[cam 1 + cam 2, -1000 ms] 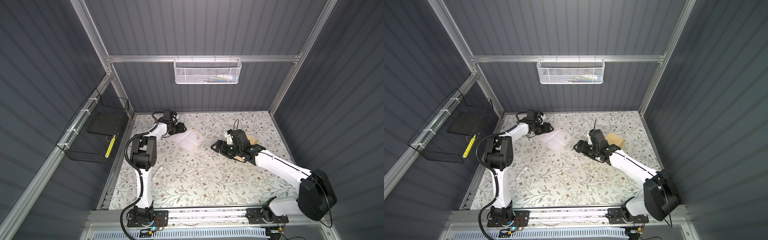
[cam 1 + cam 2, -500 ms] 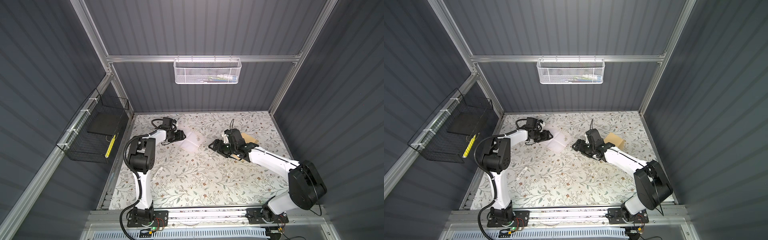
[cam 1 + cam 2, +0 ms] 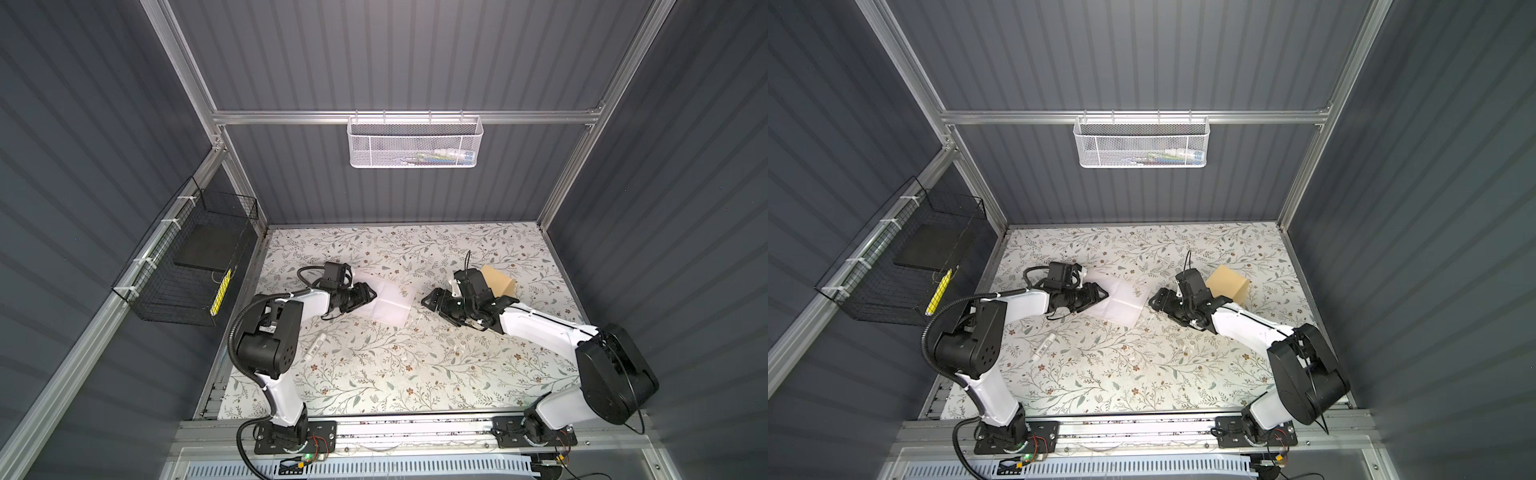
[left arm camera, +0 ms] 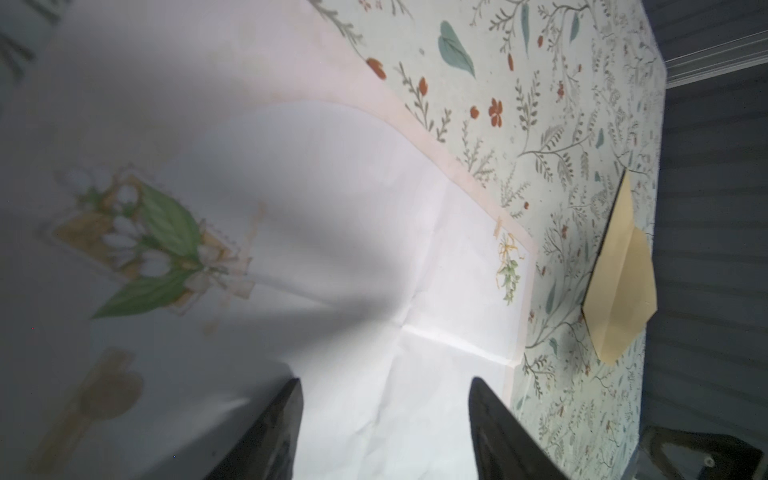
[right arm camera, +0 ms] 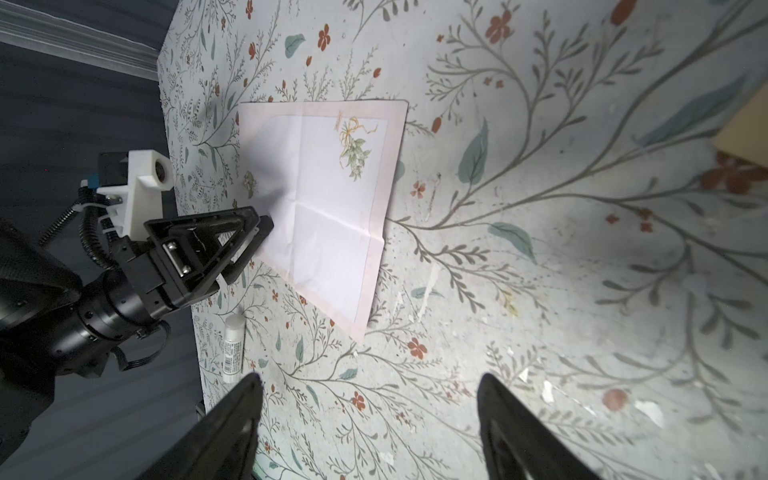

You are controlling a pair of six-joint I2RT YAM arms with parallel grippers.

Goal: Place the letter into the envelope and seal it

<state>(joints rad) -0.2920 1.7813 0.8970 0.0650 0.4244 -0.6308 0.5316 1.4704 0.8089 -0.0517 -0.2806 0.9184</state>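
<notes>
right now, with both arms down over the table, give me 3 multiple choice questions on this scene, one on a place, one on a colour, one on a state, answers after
1. Where is the envelope?
A) on the table, close by the right gripper
B) hung on the back wall
C) on the floor outside the frame

2. What colour is the envelope?
A) blue
B) tan
C) black

3. How does the right gripper stand?
A) shut on the envelope
B) shut on nothing
C) open, with nothing in it

Answers:
1 A: both top views show it lying on the floral surface beside that arm's wrist.
2 B: it shows tan in the top views and in the left wrist view.
3 C: the right wrist view shows it spread wide over bare table.
</notes>
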